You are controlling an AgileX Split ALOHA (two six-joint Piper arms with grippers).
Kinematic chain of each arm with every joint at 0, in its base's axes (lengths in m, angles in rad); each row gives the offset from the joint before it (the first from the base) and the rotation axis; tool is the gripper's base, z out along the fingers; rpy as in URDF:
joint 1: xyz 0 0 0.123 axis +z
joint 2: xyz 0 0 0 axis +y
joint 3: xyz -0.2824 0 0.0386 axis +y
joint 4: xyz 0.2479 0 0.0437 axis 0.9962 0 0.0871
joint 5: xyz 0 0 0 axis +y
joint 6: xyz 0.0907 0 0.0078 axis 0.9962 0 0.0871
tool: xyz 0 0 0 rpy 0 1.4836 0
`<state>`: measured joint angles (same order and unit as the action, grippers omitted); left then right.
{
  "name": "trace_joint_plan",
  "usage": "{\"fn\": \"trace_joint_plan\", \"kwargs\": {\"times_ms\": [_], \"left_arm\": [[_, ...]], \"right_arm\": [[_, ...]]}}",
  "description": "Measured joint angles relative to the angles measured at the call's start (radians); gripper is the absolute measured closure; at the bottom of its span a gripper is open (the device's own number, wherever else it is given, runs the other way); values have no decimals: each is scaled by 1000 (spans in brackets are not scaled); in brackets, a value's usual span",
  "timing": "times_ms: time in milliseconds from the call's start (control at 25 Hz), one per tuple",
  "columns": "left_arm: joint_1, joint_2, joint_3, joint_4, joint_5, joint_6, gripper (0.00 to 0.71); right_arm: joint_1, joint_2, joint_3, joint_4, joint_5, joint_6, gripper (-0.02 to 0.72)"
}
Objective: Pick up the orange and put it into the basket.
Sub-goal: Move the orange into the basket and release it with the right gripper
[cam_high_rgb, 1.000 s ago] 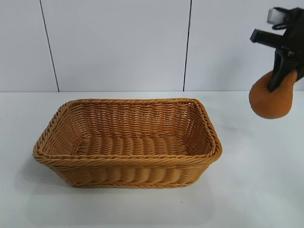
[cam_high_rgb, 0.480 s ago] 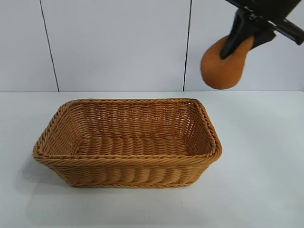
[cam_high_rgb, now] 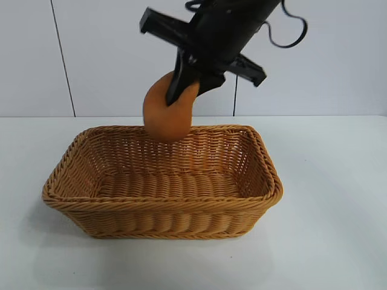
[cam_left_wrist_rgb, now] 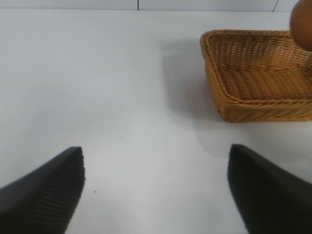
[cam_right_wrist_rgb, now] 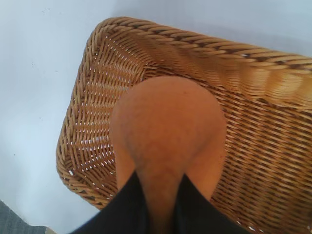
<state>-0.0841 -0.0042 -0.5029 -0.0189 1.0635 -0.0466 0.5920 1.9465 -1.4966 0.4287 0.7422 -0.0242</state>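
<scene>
The orange (cam_high_rgb: 166,121) hangs in the air over the inside of the wicker basket (cam_high_rgb: 158,205), pinched at its knobby top by my right gripper (cam_high_rgb: 184,93), which is shut on it. In the right wrist view the orange (cam_right_wrist_rgb: 168,124) swells out below the gripper (cam_right_wrist_rgb: 160,180), with a corner of the basket (cam_right_wrist_rgb: 73,129) beneath it. My left gripper (cam_left_wrist_rgb: 156,190) is open and holds nothing, over bare table well to the side of the basket (cam_left_wrist_rgb: 214,73). An edge of the orange (cam_left_wrist_rgb: 303,19) shows there. The left arm is out of the exterior view.
The basket stands on a white table (cam_high_rgb: 326,211) before a white panelled wall (cam_high_rgb: 121,54). The right arm's cable (cam_high_rgb: 290,30) loops above the gripper. Bare table lies all around the basket.
The right arm has swung left with the orange, from beyond the basket's right end, up and across, to above the inside of the basket. The basket has not moved.
</scene>
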Motion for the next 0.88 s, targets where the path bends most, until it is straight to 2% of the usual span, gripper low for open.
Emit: {"fn": "trace_joint_plan", "kwargs": {"times_ms": [200,720,800,880], "left_arm": [[0,0,0,0,0,0,134],[0,0,0,0,0,0,134],[0,0,0,0,0,0,134],[0,0,0,0,0,0,134]], "right_arm": [[14,134,0,1,-69,8,673],[14,166,0,1,-75,16,664],[14,150,0,0,-74,16,581],[14,133,0,-3,-66,16,402]]}}
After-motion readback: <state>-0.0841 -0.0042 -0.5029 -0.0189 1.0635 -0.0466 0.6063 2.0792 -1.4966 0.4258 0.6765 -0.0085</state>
